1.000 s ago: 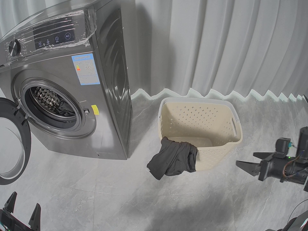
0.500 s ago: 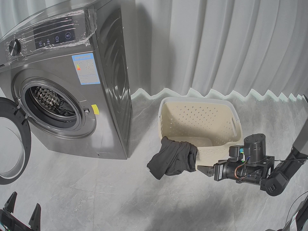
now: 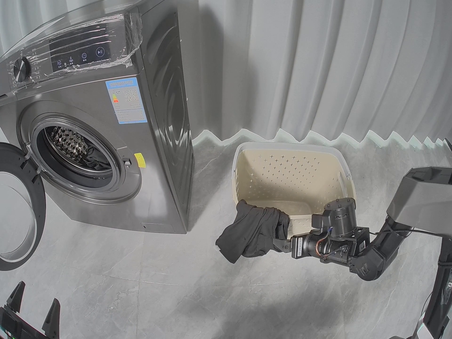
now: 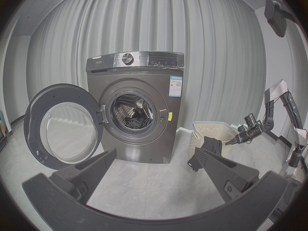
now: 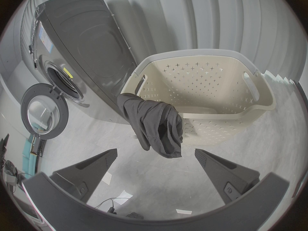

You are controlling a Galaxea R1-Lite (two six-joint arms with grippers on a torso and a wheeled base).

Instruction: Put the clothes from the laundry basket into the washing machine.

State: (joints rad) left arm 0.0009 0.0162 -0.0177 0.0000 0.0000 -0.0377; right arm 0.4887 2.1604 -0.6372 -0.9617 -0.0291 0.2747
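Dark grey cloth, a single garment (image 3: pixel 254 234), hangs over the near rim of the cream laundry basket (image 3: pixel 292 173) at the corner nearest the washing machine (image 3: pixel 160 118). Most of it dangles outside the basket, above the grey floor (image 3: pixel 188 283). The right tool (image 3: pixel 281 246) sits low, level with the garment's edge on the side away from the machine, and points at it. In the right wrist view its two fingers stand apart with the cloth hanging ahead of the gap. Whether a fingertip touches the fabric cannot be told. The left tool (image 3: pixel 34 307) is well above the floor, well apart from the basket and in front of the machine's round door (image 3: pixel 14 213). Its fingers are also spread, with nothing between them. The door is swung wide open.

By count there are two dark garments, one on the basket rim and a second garment (image 3: pixel 96 160) lying in the drum. There is one basket, one machine and two tools.
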